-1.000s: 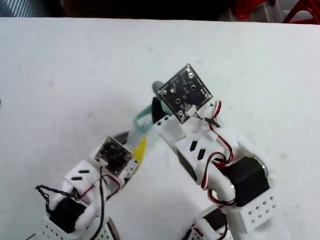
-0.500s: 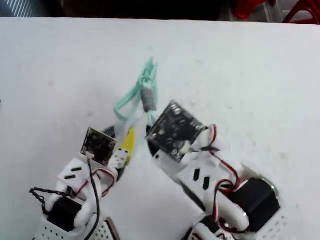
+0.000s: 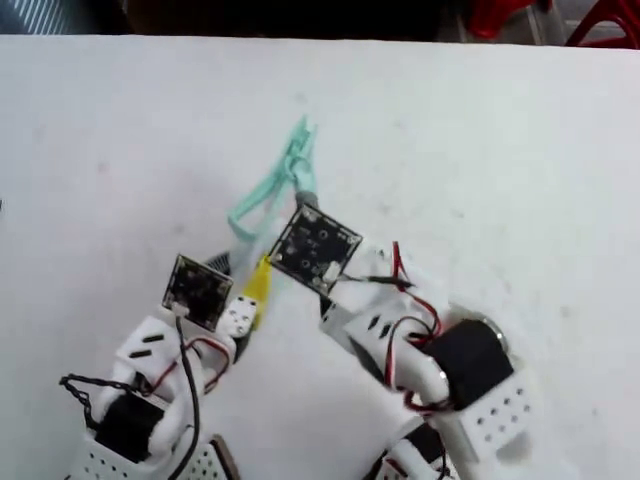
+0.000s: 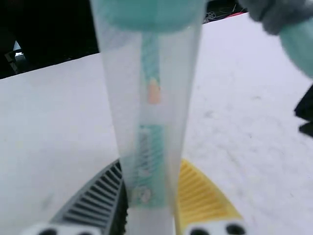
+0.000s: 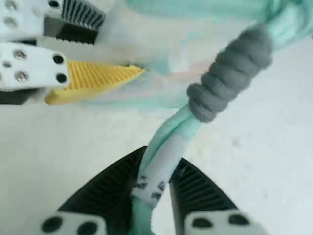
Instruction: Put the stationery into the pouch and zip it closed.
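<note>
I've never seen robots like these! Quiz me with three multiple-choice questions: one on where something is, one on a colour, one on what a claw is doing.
1. Where is the clear pouch?
A. gripped in the left claw
B. inside a box
C. under a book

2. What colour is one finger of the left claw?
A. red
B. yellow
C. purple

3. The right claw is:
A. wide open
B. shut on a pencil
C. shut on the teal strap

Answers:
1 A: the pouch runs down between that claw's two fingers.
2 B: a yellow finger sits opposite a grey one.
3 C: its black fingers pinch the strap just below a grey winding.
</note>
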You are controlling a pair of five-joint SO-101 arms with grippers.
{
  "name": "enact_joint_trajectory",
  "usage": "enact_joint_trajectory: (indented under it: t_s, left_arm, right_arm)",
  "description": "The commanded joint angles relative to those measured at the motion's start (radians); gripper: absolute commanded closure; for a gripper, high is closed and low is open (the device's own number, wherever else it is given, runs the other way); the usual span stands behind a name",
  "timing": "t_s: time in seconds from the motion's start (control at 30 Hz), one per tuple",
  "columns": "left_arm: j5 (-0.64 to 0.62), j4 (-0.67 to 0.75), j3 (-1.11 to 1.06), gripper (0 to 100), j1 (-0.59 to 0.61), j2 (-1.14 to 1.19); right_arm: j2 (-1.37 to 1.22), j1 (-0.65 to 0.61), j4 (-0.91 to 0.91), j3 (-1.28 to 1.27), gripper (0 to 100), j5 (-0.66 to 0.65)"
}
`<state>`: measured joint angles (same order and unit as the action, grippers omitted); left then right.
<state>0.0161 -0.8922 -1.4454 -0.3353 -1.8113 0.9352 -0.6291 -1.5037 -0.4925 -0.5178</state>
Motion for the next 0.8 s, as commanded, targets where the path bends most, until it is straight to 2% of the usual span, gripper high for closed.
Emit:
enact_joint_trajectory:
  t_s: [0.0,0.07,0.23,0.43,0.53,0.67,0.77]
  left_arm:
    - [-0.014,0.035,0.035,98,0.016,-0.010]
    - [-0.014,0.035,0.035,98,0.016,-0.010]
    - [-0.012,0.035,0.035,98,0.016,-0.010]
    - [-0.008,0.041,0.015,98,0.016,-0.010]
    - [-0.008,0.041,0.015,98,0.016,-0.010]
    - [-0.008,0.041,0.015,98,0.016,-0.010]
    - [-0.008,0.040,0.015,98,0.016,-0.010]
  right_arm:
    - [-0.002,0.050,0.045,-0.044,67.9,-0.005]
    - [-0.002,0.050,0.059,-0.058,61.4,-0.014]
    - [-0.001,0.050,0.125,-0.051,66.7,-0.014]
    - [-0.001,0.048,0.191,-0.021,66.9,-0.005]
    - [-0.008,0.048,0.325,-0.021,66.9,0.014]
    - [-0.024,0.051,0.515,-0.057,66.9,0.150]
    - [-0.039,0.021,0.625,-0.097,66.9,0.189]
